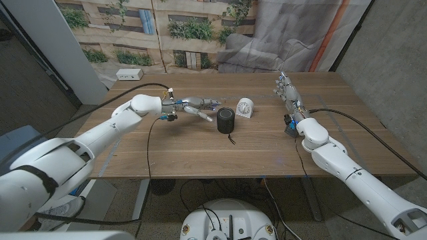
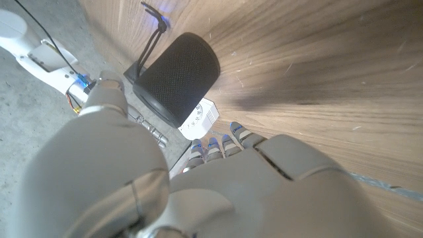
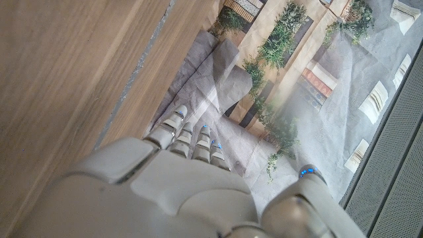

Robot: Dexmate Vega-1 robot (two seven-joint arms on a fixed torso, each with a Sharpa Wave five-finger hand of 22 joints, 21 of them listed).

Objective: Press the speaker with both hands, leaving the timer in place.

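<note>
Head view: speaker [image 1: 226,120] upright at table [image 1: 187,157] centre, timer [image 1: 245,107] just beside it on far right. Left hand [image 1: 193,107] near speaker's left side, fingers extended, holding nothing, not touching. Right hand [image 1: 288,93] well apart to right, fingers straight, empty. Left clearly nearer

Left wrist view: speaker [image 2: 178,78] ahead of fingertips [image 2: 218,145], gap remains; timer [image 2: 200,119] mostly hidden behind speaker

Right wrist view: right hand [image 3: 192,178] fingers together, empty; aimed past table edge at backdrop, away from speaker
</note>
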